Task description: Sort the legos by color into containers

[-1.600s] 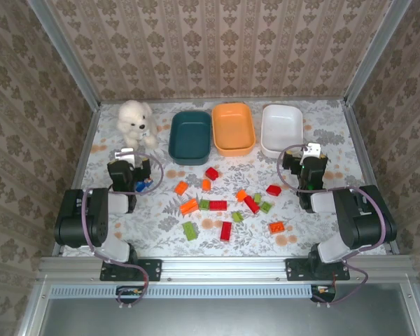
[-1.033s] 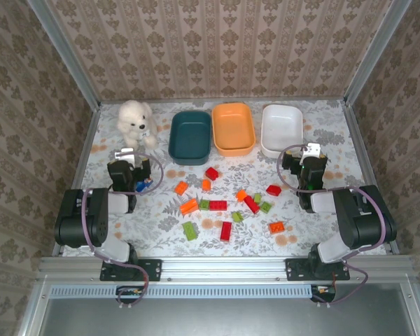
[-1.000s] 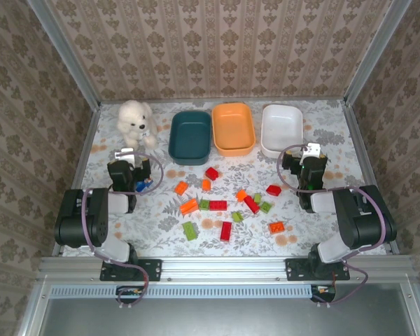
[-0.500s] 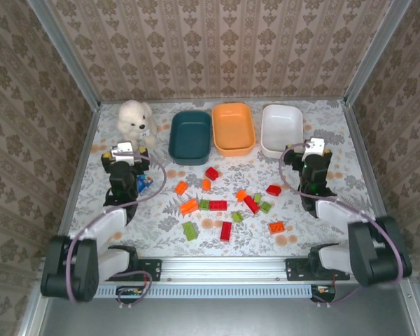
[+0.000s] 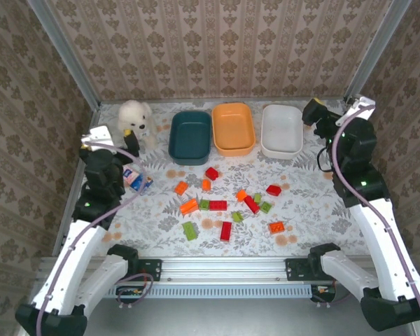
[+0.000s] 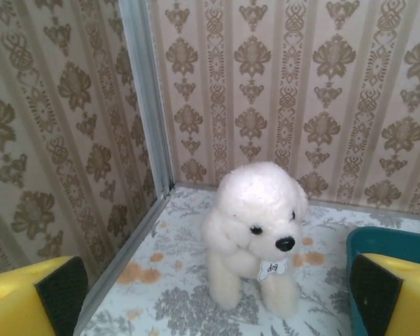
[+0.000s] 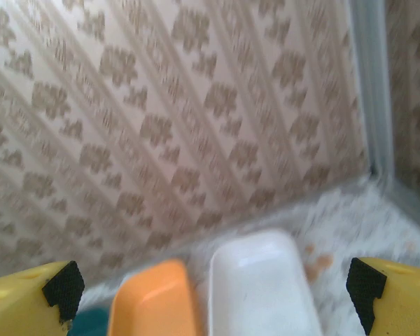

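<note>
Left end effector (image 6: pixel 217 290) and right end effector (image 7: pixel 213 288) both gape empty, legos (image 5: pixel 218 205) all loose on the tabletop (image 5: pixel 161 210) between them, containers (image 5: pixel 233 127) bare, sorting not begun.

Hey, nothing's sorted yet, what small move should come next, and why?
Probably lower the right end effector toward the red lego nearest it: its jaws stand open and empty, that brick lies loose, and the teal tub, orange tub and white tub hold nothing.

"dog" on the bone-shaped tag (image 6: pixel 269 268) of the white plush toy (image 6: pixel 253 210)
</note>
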Controlling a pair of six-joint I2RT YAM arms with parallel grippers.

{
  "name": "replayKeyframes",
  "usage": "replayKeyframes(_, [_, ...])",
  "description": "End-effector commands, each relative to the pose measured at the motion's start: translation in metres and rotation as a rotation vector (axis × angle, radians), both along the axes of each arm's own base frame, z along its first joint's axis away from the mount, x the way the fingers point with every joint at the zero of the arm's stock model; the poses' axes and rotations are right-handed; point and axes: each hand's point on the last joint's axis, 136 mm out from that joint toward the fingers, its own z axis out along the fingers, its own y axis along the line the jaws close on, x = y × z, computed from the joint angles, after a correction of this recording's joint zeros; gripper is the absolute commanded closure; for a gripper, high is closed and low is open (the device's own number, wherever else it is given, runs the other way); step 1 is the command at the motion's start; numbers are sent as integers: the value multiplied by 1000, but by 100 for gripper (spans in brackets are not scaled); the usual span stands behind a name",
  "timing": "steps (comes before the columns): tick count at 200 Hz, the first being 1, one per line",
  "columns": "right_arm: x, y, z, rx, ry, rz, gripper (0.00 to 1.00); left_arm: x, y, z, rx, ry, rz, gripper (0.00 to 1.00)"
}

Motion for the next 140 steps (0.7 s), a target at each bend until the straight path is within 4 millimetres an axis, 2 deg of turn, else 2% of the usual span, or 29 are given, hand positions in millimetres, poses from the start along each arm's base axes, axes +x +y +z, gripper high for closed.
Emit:
replayKeyframes(1, [-23,30,-87,155,367,132,0,-13,-15,-46,-287,196,-123,0])
replayKeyframes(14, [-33,28,-91,143,434,100,3,-13,-19,-52,-362,241,-143,0])
replayKeyframes(46, [-49,36,-94,74,575,122,5,-16,-38,-62,-337,407,-218,0])
replayKeyframes(85, [-67,58,-111,46,760,175,6,-28,-64,-73,-297,486,-317,0])
replayKeyframes(101, [-71,69,-127,64,810,197,9,-32,-82,-83,-315,517,-380,0])
replayKeyframes(140, [-76,81,-190,141,933,198,14,-43,-143,-114,-348,603,-554,0])
